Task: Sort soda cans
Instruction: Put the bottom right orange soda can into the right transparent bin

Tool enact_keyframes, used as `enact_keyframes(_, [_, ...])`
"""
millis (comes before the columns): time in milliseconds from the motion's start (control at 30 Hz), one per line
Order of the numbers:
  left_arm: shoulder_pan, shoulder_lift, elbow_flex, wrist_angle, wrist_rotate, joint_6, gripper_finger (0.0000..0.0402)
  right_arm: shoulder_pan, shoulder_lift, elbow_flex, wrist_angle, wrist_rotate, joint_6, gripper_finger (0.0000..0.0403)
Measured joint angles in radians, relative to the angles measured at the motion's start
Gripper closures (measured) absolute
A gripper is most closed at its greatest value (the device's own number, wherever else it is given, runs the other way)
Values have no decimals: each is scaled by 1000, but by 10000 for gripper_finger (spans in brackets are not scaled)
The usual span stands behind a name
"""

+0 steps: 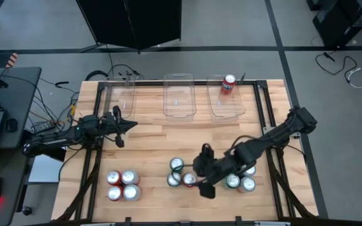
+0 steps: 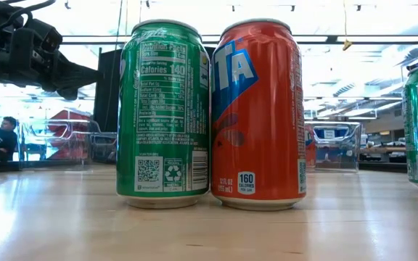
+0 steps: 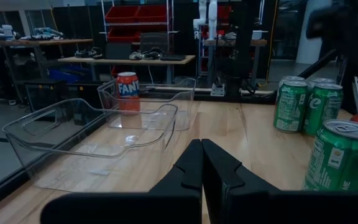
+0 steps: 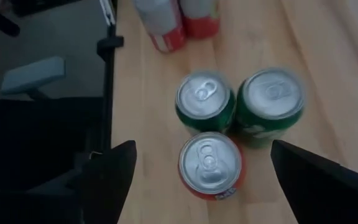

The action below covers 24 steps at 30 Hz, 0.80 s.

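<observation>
Pale wooden planks make up the table [image 1: 162,141], and all the loose soda cans stand along its near edge. A block of four cans [image 1: 122,186] sits at the near left. Their bodies look red and pale, though I cannot tell the exact mix.

Next along is a tight trio, a red can [image 4: 210,167] touching two green cans [image 4: 238,102]. The right claw [image 4: 202,149] hangs directly over the red one, fingers spread wide on either side and holding nothing.

To do this pick well, the claw should come straight down with the can centred between the fingers. The far finger has to slip in without nudging the green pair that presses against the can. The lift should be vertical before any swing away.

Just right of the arm, three more cans [image 1: 241,182] show, all green. The arm may hide another.

Farther back on the left, the left claw [image 1: 119,129] waits clenched and empty above bare table.

Along the far edge stand three clear bins [image 1: 179,97]. The right one holds a single red can [image 1: 229,83], so I count eleven cans in view.
</observation>
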Motion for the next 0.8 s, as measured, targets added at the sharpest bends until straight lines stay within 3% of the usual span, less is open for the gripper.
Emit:
enact_keyframes(467, [0,0,0,2,0,0,400,-2,141,-1,-5,-5,0,12])
enact_keyframes(800, [0,0,0,27,2,0,400,-3,195,-1,23,-5,-45,20])
